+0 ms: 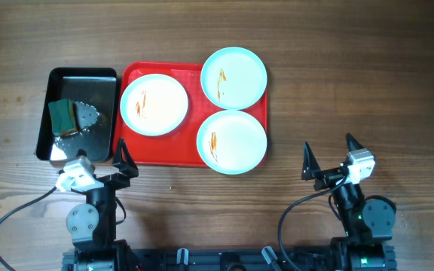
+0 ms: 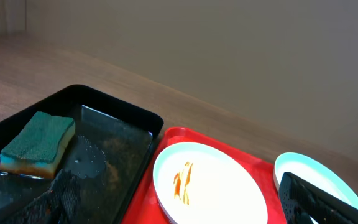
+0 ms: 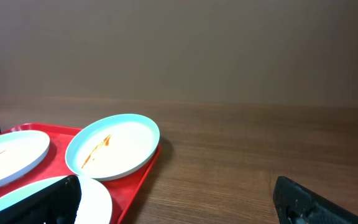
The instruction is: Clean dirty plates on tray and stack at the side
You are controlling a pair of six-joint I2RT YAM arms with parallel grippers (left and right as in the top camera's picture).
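Note:
Three pale mint-white plates with orange-red sauce streaks lie on the red tray (image 1: 164, 147): one at the left (image 1: 154, 104), one at the back right (image 1: 233, 77), one at the front right (image 1: 231, 141). My left gripper (image 1: 102, 159) is open and empty, in front of the tray's near left corner. The left wrist view shows the left plate (image 2: 210, 183) and the tray (image 2: 143, 194). My right gripper (image 1: 328, 156) is open and empty, above the bare table right of the tray. The right wrist view shows the back right plate (image 3: 112, 146) and the tray (image 3: 140, 173).
A smaller black glossy tray (image 1: 51, 113) stands left of the red tray. It holds a green-and-yellow sponge (image 1: 62, 115) and some water or foam. The sponge also shows in the left wrist view (image 2: 38, 143). Bare wooden table lies right of the red tray.

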